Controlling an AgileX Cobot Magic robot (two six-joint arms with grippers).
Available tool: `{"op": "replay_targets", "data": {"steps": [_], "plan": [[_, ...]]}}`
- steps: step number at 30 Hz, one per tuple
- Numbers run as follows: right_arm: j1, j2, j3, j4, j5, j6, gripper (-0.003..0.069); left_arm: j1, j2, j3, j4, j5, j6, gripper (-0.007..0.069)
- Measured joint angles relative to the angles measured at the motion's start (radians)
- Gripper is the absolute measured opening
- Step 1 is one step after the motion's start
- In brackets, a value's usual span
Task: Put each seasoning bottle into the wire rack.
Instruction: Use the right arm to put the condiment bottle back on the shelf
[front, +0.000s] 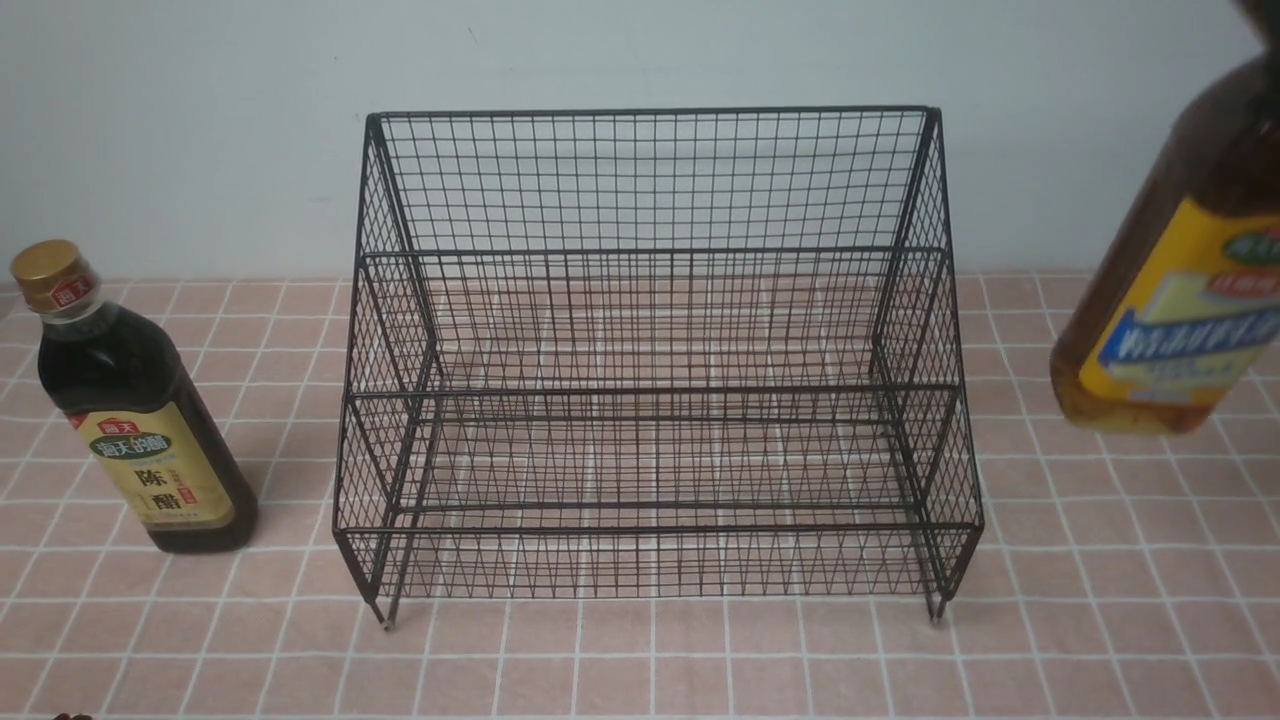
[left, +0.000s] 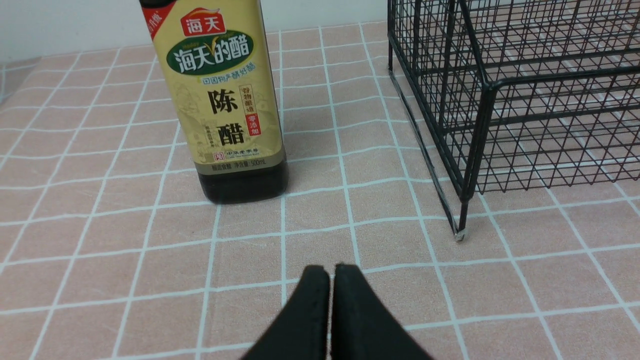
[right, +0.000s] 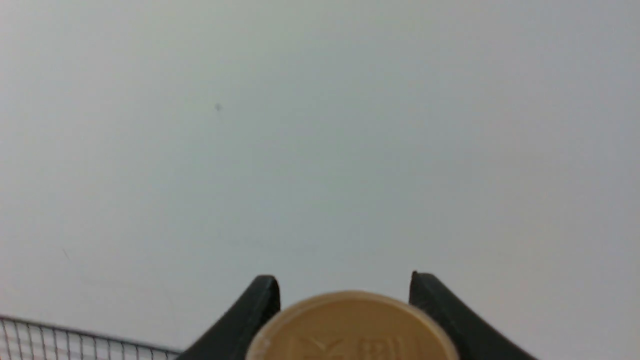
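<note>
Right gripper (right: 344, 281) gripped the amber bottle (front: 1170, 320) at its cap (right: 352, 325), hanging tilted off the table (front: 1100, 600) at far right, probably high to clear the rack (front: 650, 250); dark bottle (front: 140, 430) stood lower left, outside it; left gripper (left: 330, 272) closed, empty.

Front view faces the wire rack (front: 650, 250) squarely; left wrist view, low, shares its corner.

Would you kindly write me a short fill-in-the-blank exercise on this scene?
1. The wire rack is ___.
2. The dark bottle stands upright on the rack's ___ side.
3. The right tool holds the amber bottle in the ___.
4. The left tool holds ___.
Missing words: empty; left; air; nothing.
</note>
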Motion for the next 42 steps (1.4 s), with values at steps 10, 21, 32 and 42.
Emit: {"op": "replay_targets", "data": {"steps": [10, 21, 32, 42], "plan": [[0.0, 0.036, -0.095, -0.262, -0.267, 0.295, 0.0313, 0.0, 0.0, 0.0, 0.0, 0.0, 0.0, -0.0007], [0.0, 0.246, -0.218, -0.425, -0.431, 0.518, 0.0313, 0.0, 0.0, 0.0, 0.0, 0.0, 0.0, -0.0007], [0.072, 0.45, -0.354, -0.461, -0.448, 0.545, 0.0313, 0.0, 0.0, 0.0, 0.0, 0.0, 0.0, -0.0007], [0.084, 0.535, -0.406, -0.441, -0.336, 0.565, 0.0313, 0.0, 0.0, 0.0, 0.0, 0.0, 0.0, -0.0007]]}}
